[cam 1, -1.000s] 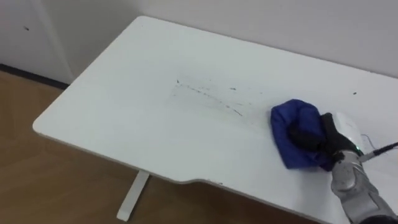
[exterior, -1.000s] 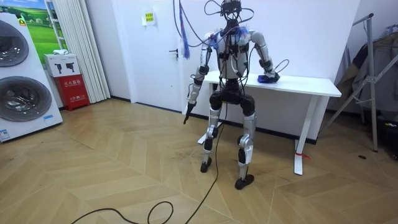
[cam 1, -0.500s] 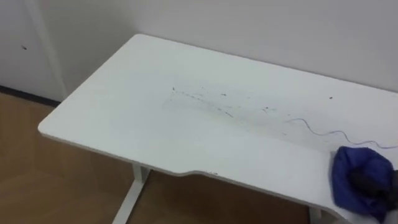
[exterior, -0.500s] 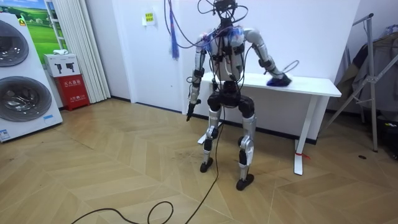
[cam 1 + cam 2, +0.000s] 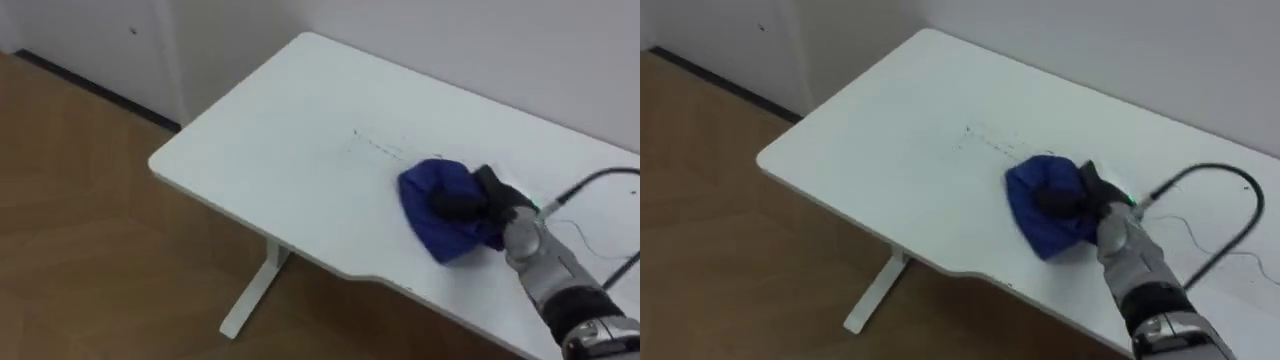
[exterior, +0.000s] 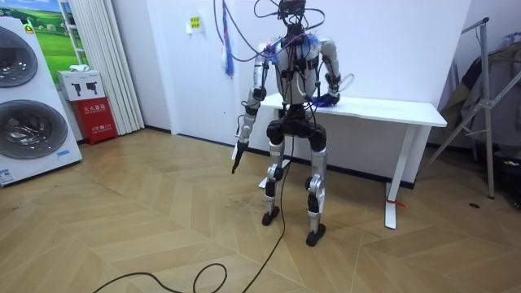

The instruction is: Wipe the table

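Cloth (image 5: 440,208) clutched in right hand (image 5: 492,200) sits on table (image 5: 260,130); marks (image 5: 376,146) just beyond look unwiped, job seemingly partway. Left hand (image 6: 236,155) hangs, state unclear.

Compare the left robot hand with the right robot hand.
The right robot hand lies on the white table, clutching the bunched blue cloth; the left robot hand hangs off the table beside the thigh. The right arm reaches forward, while the left arm hangs down, slightly bent. Both hands look dark.
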